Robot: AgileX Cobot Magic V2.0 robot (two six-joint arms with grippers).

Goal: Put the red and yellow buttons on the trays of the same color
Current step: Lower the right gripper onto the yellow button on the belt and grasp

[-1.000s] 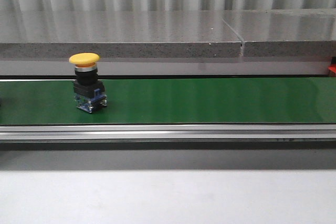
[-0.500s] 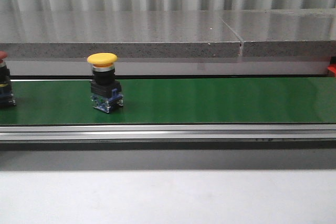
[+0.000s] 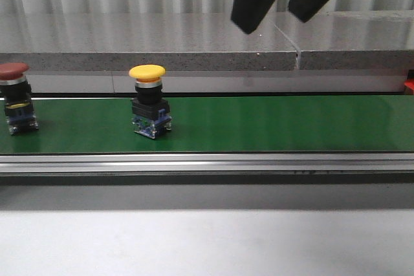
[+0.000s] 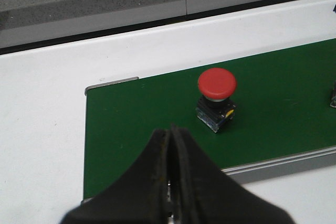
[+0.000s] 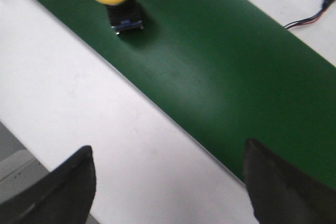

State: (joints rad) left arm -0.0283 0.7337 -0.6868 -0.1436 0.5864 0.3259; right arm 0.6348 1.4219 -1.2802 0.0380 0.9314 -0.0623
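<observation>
The green belt (image 3: 272, 124) spans the scene, with no trays in sight. The right gripper (image 3: 279, 11) hangs above the belt with its fingers spread wide and nothing between them; the yellow button (image 3: 150, 109) stands upright on the belt below it and off toward the robot's left. The left gripper (image 4: 170, 140) has its fingers pressed together, empty, with the red button (image 4: 216, 97) upright on the belt just ahead of its tips. To take the yellow button well, I would bring the spread right fingers down astride the black body under the cap, level, then close squarely so it does not tip.
</observation>
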